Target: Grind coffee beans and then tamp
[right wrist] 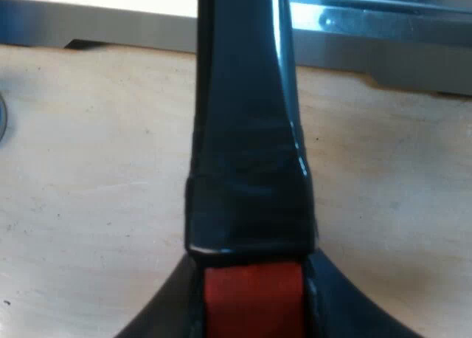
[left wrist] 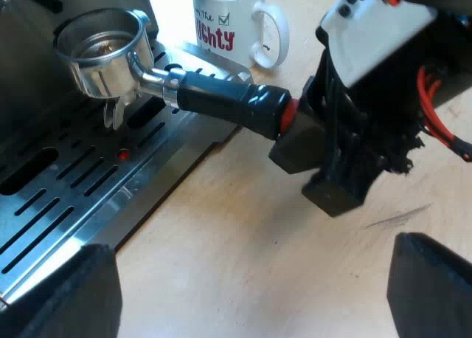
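The metal holder [left wrist: 103,50] hangs over the espresso machine's slotted drip tray [left wrist: 74,183], basket mouth up, with something brown inside it. Its dark handle [left wrist: 228,102] reaches out over the wooden table. My right gripper [left wrist: 295,128] is shut on the handle's red end [left wrist: 287,116]. In the right wrist view the black handle [right wrist: 247,131] runs away from me, and my right gripper [right wrist: 252,308] has its fingers [right wrist: 166,316] closed on both sides of the red end [right wrist: 252,297]. My left gripper [left wrist: 251,294] is open above the table, with nothing between its fingers [left wrist: 66,294].
A white mug [left wrist: 228,21] with red lettering stands on the table beside the drip tray's corner, just beyond the holder's handle. The tray's metal edge [right wrist: 369,21] runs across past the handle. Bare wooden table [left wrist: 243,235] lies under my left gripper.
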